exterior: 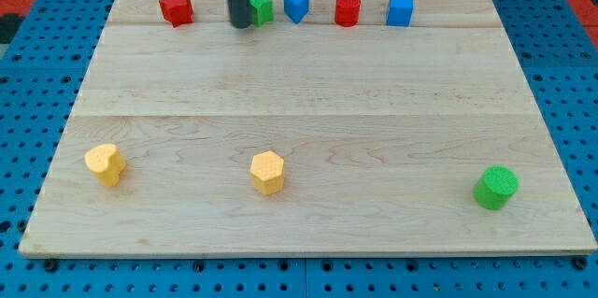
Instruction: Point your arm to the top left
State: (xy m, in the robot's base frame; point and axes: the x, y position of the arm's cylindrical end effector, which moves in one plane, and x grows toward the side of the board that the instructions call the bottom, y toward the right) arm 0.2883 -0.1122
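Observation:
My dark rod comes down from the view's top, and my tip [240, 24] rests on the wooden board [299, 83] near its top edge. It stands right beside the left side of a green block [261, 7], partly hiding it. A red star-shaped block [176, 7] lies to the left of my tip, apart from it. To the right of the green block sit a blue wedge-like block [296, 5], a red cylinder [348, 9] and a blue cube [400, 9], all in a row along the top edge.
A yellow heart-like block [105, 163] sits at the bottom left, a yellow hexagonal block [267, 172] at bottom centre, and a green cylinder [495, 187] at bottom right. A blue pegboard [37, 74] surrounds the board.

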